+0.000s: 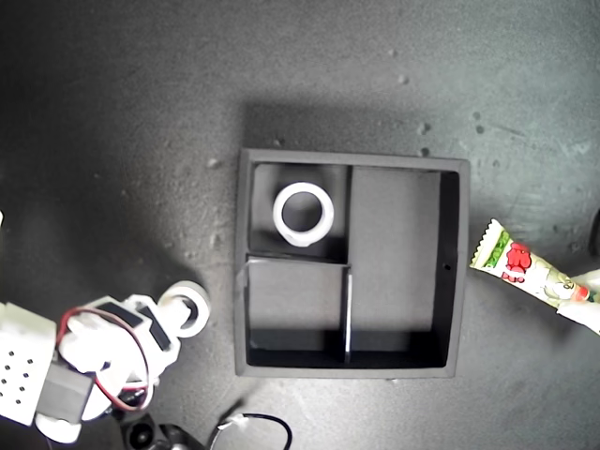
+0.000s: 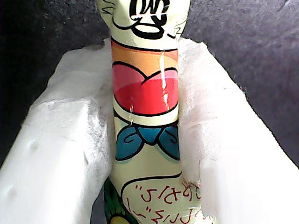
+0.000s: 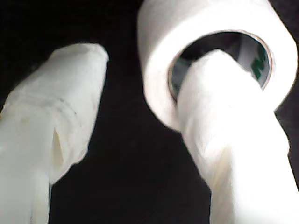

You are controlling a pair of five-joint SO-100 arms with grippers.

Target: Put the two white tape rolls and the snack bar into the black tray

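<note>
In the exterior view the black tray (image 1: pixel 454 272) sits in the middle of the dark bench (image 1: pixel 122 112), and a plain white tape roll (image 1: pixel 303 213) lies flat in the small compartment at the tray's upper left; the other small compartment and the long one hold nothing. At that view's right edge the snack bar (image 1: pixel 511 265) lies slanted just beside the tray's outer wall, its far end running out of the picture, where only a sliver of my first pincer (image 1: pixel 583 298) shows. The first wrist view fills that gap: the white fingers (image 2: pixel 60 154) press the wrapper (image 2: pixel 145 116) from both sides, so this pincer is clamped on the snack bar. At the exterior view's lower left, my second pincer (image 1: pixel 178 314) sits at the second tape roll (image 1: pixel 192 306), a little way outside the tray's left wall. The second wrist view alone shows the roll's greenish inner core (image 3: pixel 219 60), one finger (image 3: pixel 224 135) threaded through the hole, the other (image 3: pixel 51 121) standing well apart, the pincer spread wide.
</note>
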